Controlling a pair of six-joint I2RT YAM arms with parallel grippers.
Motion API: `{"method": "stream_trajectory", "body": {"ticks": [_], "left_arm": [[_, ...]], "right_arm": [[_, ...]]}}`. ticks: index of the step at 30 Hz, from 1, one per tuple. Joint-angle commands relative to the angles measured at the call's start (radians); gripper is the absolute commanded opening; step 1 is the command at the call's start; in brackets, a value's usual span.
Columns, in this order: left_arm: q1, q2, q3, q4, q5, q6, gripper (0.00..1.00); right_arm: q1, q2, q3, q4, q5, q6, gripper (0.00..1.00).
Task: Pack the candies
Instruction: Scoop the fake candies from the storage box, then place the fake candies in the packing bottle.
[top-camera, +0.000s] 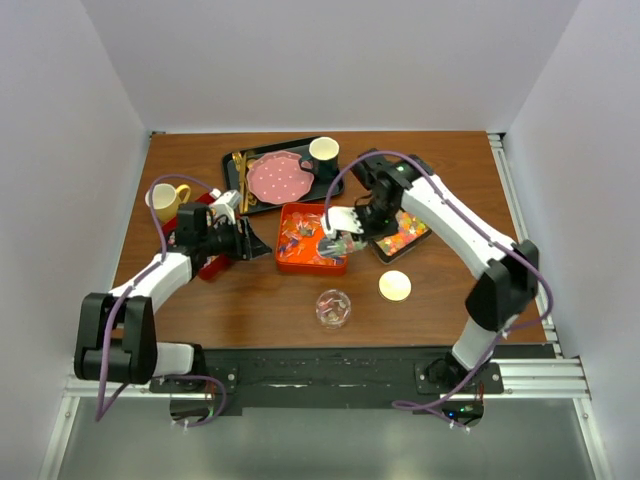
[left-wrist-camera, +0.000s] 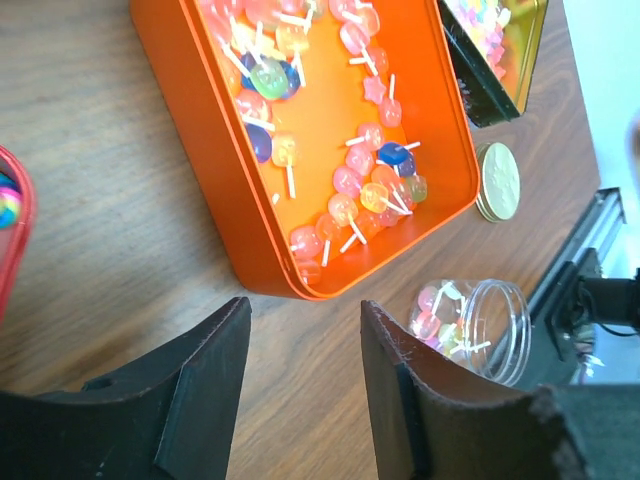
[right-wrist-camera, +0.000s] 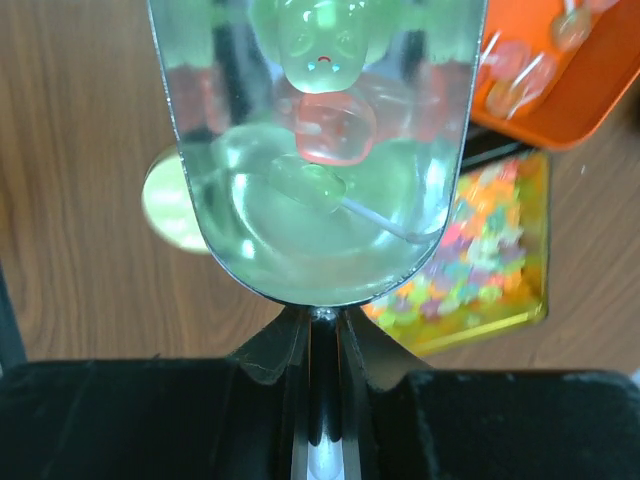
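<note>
The scoop (right-wrist-camera: 260, 230) fills most of the right wrist view, and its top is cut off by the frame edge. Its thin handle is clamped between the closed fingers of the right gripper (right-wrist-camera: 320, 325). Two of the candies (right-wrist-camera: 335, 125), one green and one pink, are seen lying in the scoop. What shows higher up behind the clear plastic is blurred and cannot be sorted out. The gold lid (right-wrist-camera: 170, 210) is half hidden behind the scoop's left wall. From above, the scoop is made out only as a pale shape over the right side of the orange tray (top-camera: 300, 266), and its load cannot be read there.

The left gripper (left-wrist-camera: 305, 318) is seen with jaws apart, with nothing but bare table (left-wrist-camera: 120, 200) between them. Most candies are spread in the orange tray, just ahead of those fingers. A few more are shown in the clear jar (left-wrist-camera: 490, 315), a detail also seen in the top view. The tiny candies (right-wrist-camera: 485, 250) are kept in the dark tray (left-wrist-camera: 480, 95), which is cut off in both wrist views. The red tray (top-camera: 212, 268) is largely covered by the left arm from above.
</note>
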Motion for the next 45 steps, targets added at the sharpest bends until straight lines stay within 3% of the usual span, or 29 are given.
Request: {"method": "stream_trajectory", "body": {"ticks": [1,9,21,27,34,41,45], "left_arm": [[0.009,-0.057,0.032,0.000,-0.046,0.071,0.53],[0.023,-0.077,0.043,0.006,-0.067,0.082,0.53],[0.031,-0.099,0.092,0.014,-0.122,0.084,0.54],[0.026,-0.082,0.209,-0.163,-0.279,0.280,0.59],[0.020,-0.050,0.255,-0.356,-0.351,0.576,0.64],[0.020,-0.064,0.184,-0.361,-0.342,0.694,0.65],[0.020,-0.035,0.178,-0.356,-0.319,0.719,0.66]], "right_arm": [[0.027,-0.110,-0.098,-0.070,0.140,-0.087,0.00],[0.197,-0.199,-0.223,-0.102,0.327,-0.009,0.00],[0.355,-0.107,-0.228,-0.103,0.570,0.146,0.00],[0.430,-0.085,-0.271,-0.119,0.680,0.160,0.00],[0.464,-0.073,-0.285,-0.139,0.769,0.163,0.00],[0.470,-0.059,-0.254,-0.169,0.791,0.177,0.00],[0.464,-0.056,-0.187,-0.227,0.716,0.243,0.00]]}}
